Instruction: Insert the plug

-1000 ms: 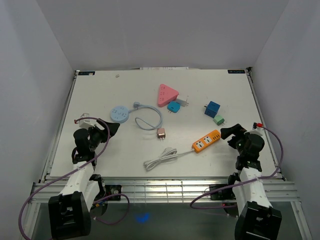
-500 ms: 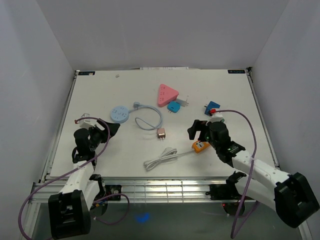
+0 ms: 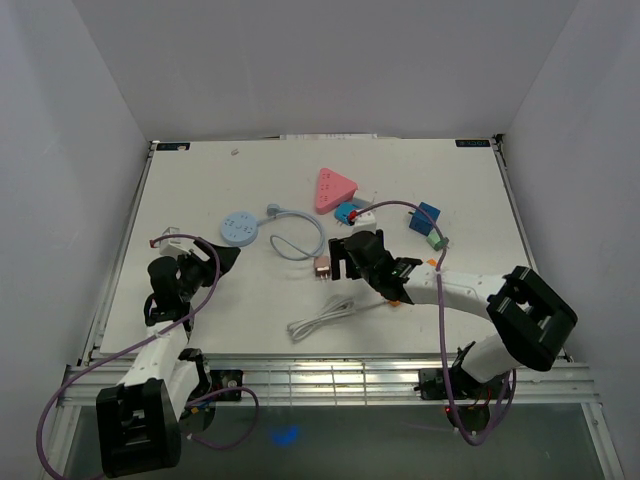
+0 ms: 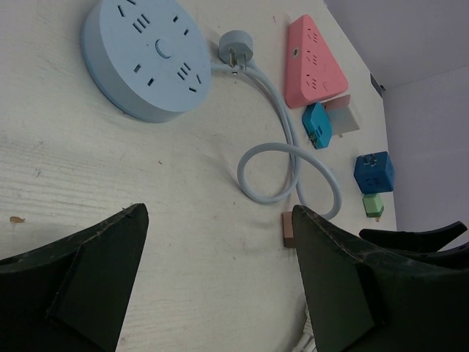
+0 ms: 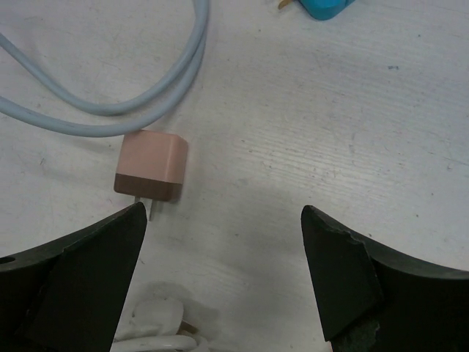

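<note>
A: Right gripper?
B: Jaws stood wide, nothing held. Left gripper was wide too, nothing in it.
A: The plug?
B: The pink-and-brown plastic cube plug lay on the white table, just ahead of one right finger, prongs toward it, beside the pale blue cable.

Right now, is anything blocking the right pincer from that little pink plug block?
Nothing visible does. The open right pincer hangs just beside the pink plug block. The pale blue cable curves past the block's far side, and a white cord plug lies near its prongs, but neither is in between.
</note>
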You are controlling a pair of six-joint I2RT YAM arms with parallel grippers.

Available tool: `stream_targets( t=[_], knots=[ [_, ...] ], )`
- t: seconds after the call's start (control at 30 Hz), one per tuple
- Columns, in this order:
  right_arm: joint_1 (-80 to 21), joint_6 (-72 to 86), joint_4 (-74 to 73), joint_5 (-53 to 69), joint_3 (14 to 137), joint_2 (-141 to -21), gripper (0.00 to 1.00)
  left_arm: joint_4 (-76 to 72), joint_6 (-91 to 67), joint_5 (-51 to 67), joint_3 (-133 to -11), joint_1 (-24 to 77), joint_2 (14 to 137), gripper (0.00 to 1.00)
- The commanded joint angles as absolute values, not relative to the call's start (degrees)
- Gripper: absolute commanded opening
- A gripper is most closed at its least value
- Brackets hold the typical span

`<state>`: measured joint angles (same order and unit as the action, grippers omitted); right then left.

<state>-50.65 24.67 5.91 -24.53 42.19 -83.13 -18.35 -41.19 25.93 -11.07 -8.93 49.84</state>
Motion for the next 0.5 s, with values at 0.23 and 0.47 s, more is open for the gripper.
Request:
stream_targets(
  t=[0.23, 0.47],
  knots=[
    [-55.5, 28.8, 5.4, -31.2, 50.9, -93.0, 0.96, -18.0, -41.0, 25.8, -12.5, -9.2, 50.5, 0.90],
    [-55.7, 30.0, 8.3, -29.3, 50.6, -95.5, 1.00, -17.8, -41.0, 25.8, -12.7, -9.3, 51.1, 0.90]
  ],
)
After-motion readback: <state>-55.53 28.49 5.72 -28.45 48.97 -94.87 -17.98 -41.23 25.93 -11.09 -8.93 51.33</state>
